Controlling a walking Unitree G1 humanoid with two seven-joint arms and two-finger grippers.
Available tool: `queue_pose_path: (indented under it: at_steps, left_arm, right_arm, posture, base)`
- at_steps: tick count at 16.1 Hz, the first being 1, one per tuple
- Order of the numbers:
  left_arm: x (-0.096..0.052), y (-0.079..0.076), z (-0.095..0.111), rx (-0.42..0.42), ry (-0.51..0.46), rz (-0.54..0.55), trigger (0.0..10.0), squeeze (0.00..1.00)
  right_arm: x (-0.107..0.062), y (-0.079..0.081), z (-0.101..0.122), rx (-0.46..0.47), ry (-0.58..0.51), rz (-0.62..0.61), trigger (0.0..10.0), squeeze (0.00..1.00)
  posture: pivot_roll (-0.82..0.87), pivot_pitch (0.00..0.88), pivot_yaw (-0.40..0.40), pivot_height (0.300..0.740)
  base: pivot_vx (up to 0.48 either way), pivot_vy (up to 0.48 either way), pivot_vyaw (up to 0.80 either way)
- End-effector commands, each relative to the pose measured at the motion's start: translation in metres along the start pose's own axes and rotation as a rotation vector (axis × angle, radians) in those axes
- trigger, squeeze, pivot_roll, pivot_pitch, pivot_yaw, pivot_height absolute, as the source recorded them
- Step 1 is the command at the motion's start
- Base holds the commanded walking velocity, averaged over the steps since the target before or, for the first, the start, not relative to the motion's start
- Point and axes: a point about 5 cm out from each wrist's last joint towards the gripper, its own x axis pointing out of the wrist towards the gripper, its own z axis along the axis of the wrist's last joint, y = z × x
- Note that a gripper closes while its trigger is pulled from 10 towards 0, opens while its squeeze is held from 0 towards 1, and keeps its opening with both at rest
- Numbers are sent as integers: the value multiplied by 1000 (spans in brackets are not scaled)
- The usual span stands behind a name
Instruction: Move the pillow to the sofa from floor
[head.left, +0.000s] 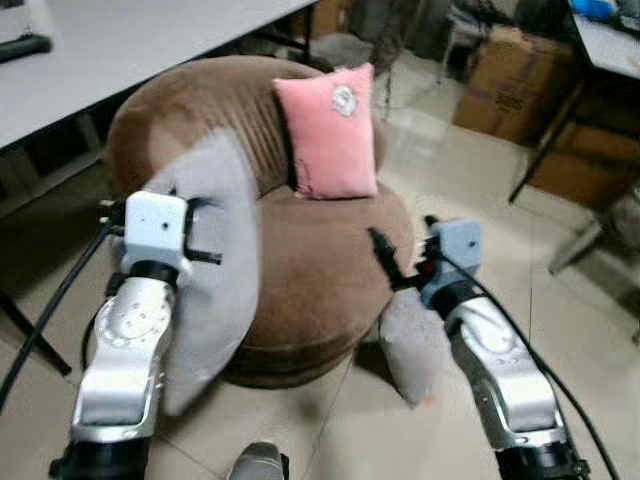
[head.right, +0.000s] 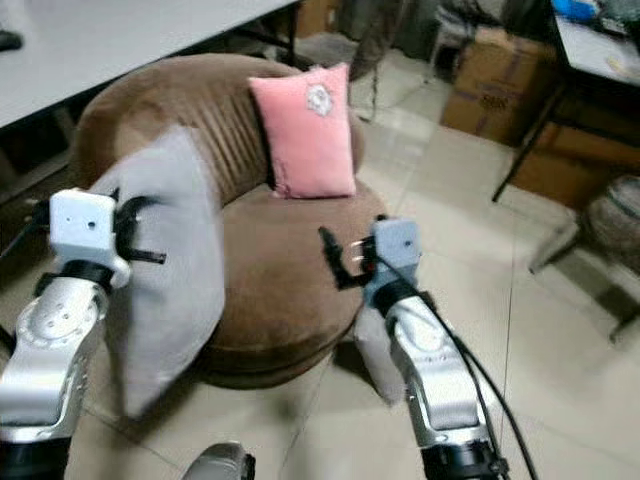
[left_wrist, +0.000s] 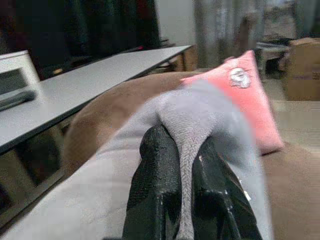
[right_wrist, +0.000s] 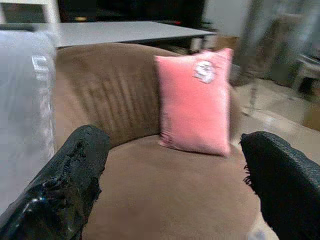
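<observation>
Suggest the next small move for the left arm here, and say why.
Probably carry the grey pillow forward over the brown sofa seat before releasing. The left hand is shut on its edge, and the pillow hangs off the floor beside the sofa's front, with bare seat before the pink pillow.

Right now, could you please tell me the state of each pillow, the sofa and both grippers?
Grey pillow: lifted, pinched by the left gripper, hanging at the sofa's front left edge.
Pink pillow: upright on the seat, leaning on the backrest.
Second grey pillow: on the floor against the sofa's base.
Sofa: seat mostly bare.
Right gripper: open, holding nothing.
</observation>
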Motion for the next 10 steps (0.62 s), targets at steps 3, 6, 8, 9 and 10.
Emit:
queue_pose_path:
  at_steps: [3,6,8,9,10]
  left_arm:
    - [6,-16,21,6,-114,-98,10000,0]
    - [13,-16,24,1,-125,-102,10000,0]
    - [15,-9,23,-17,-115,-60,10000,0]
    - [16,-5,23,-24,-109,-42,10000,0]
    - [17,-3,23,-26,-110,-38,10000,0]
  right_arm:
    - [0,-10,10,31,-57,-85,10000,0]
    - [-3,-9,10,50,-57,-78,10000,0]
    - [-4,-6,8,71,-56,-56,10000,0]
    - [-5,-4,8,68,-52,-37,10000,0]
    - [-4,0,8,38,-49,-15,10000,0]
  posture:
    - [102,0,-38,740]
    - [95,0,-32,740]
    - [95,0,-33,740]
    - [95,0,-33,740]
    - [98,0,-35,740]
  base:
    - [0,0,0]
    - [0,0,0]
    - [0,0,0]
    - [296,0,0]
    - [307,0,0]
